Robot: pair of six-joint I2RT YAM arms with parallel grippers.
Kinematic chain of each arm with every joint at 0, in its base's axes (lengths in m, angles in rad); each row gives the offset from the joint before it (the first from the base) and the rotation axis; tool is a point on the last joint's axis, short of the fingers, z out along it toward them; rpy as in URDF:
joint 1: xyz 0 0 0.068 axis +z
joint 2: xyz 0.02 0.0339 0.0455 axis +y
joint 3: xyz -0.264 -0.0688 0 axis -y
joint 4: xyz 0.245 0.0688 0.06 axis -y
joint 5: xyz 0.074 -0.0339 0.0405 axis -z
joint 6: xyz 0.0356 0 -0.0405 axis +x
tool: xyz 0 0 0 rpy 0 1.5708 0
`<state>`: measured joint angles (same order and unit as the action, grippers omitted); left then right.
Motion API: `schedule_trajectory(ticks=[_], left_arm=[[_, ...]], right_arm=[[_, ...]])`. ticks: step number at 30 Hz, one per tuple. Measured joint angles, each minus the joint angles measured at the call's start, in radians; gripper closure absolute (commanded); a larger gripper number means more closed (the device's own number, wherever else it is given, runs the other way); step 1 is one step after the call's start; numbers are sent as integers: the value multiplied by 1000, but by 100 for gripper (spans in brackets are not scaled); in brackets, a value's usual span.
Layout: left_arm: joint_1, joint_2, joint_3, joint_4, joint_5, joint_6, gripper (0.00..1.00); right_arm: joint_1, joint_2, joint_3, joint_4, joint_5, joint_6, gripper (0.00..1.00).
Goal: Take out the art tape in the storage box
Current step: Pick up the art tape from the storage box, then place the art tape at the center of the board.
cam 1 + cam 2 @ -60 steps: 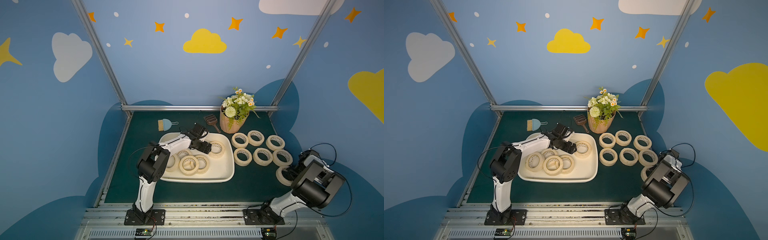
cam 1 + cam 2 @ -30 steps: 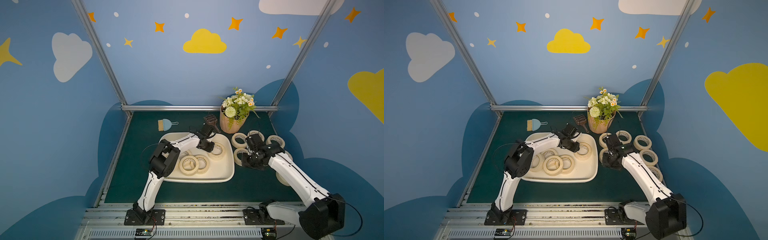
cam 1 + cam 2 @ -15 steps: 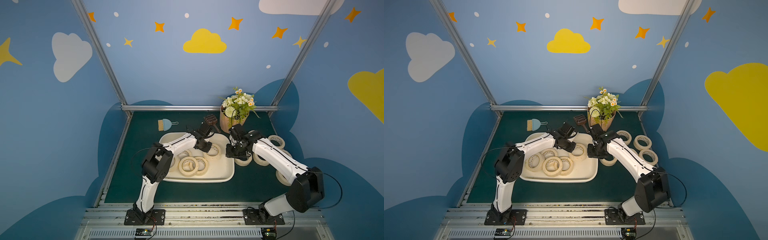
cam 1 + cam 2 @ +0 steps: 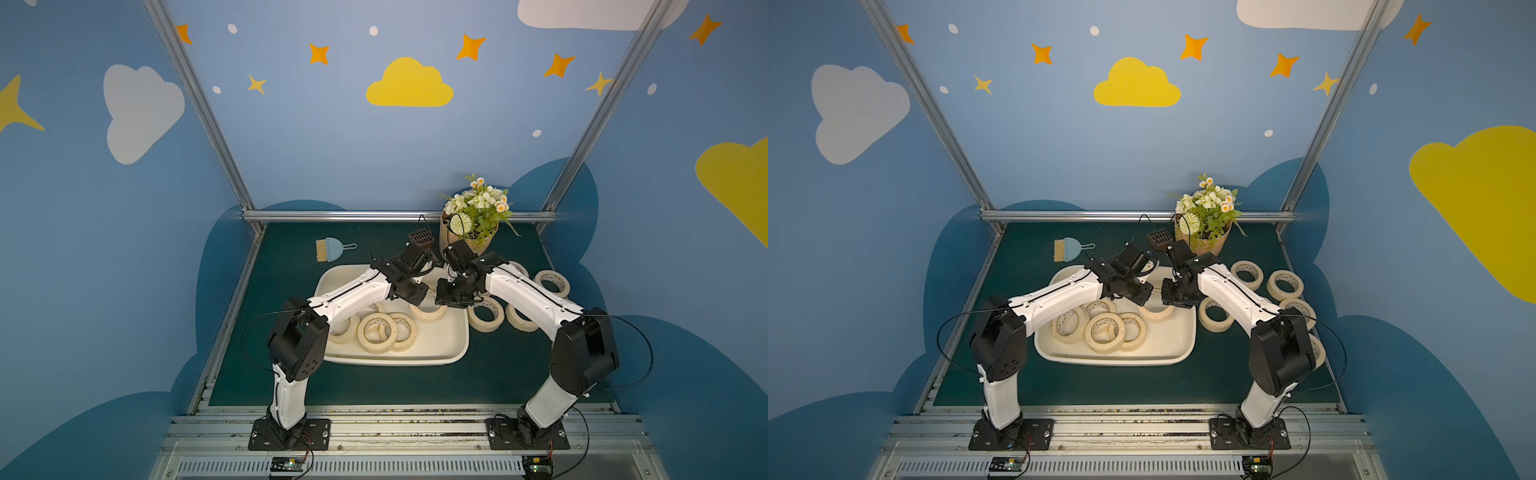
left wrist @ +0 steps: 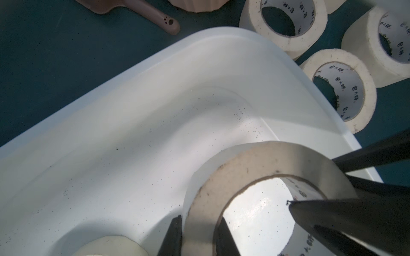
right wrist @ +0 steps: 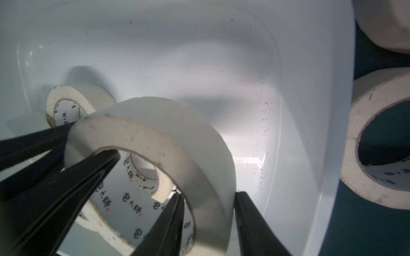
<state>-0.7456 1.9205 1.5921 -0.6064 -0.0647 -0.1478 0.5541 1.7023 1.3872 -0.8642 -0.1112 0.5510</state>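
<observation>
The cream-white storage box lies mid-mat with several art tape rolls in it. One roll is tilted up at the box's far right part. My left gripper is shut on its wall, one finger inside the core and one outside. My right gripper meets it from the other side, its fingers pressed on the opposite wall of the same roll. Other rolls lie flat nearer the front of the box.
Several tape rolls lie on the green mat right of the box. A tan flower pot and a brown scoop stand just behind the grippers. A blue dustpan brush lies at the back left.
My right arm swung left from the rolls on the mat to the box and closed its fingers round the roll. My left gripper tightened on that roll and stayed near the far right corner.
</observation>
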Motion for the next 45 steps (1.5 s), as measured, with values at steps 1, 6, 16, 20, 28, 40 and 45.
schedule_trajectory(ticks=[1,6,16,20,28,40,45], left_arm=[[0,0,-2,1,0,-3,77],[-11,-39,-19,32,19,-14,16],[-19,-291,-160,36,42,-8,0],[-13,-440,-236,23,14,-6,0],[112,-576,-474,15,22,-57,8],[130,-558,-563,1,44,-97,15],[131,-557,-567,2,47,-100,16]], right_arm=[[0,1,-1,2,2,5,86],[0,2,-7,-4,23,9,100],[-57,-53,-13,-54,93,-24,100],[-126,-200,-84,-93,146,-42,100],[-319,-628,-426,-193,274,-32,100],[-914,-467,-576,-85,202,-68,100],[-1020,-261,-567,-35,148,-116,100]])
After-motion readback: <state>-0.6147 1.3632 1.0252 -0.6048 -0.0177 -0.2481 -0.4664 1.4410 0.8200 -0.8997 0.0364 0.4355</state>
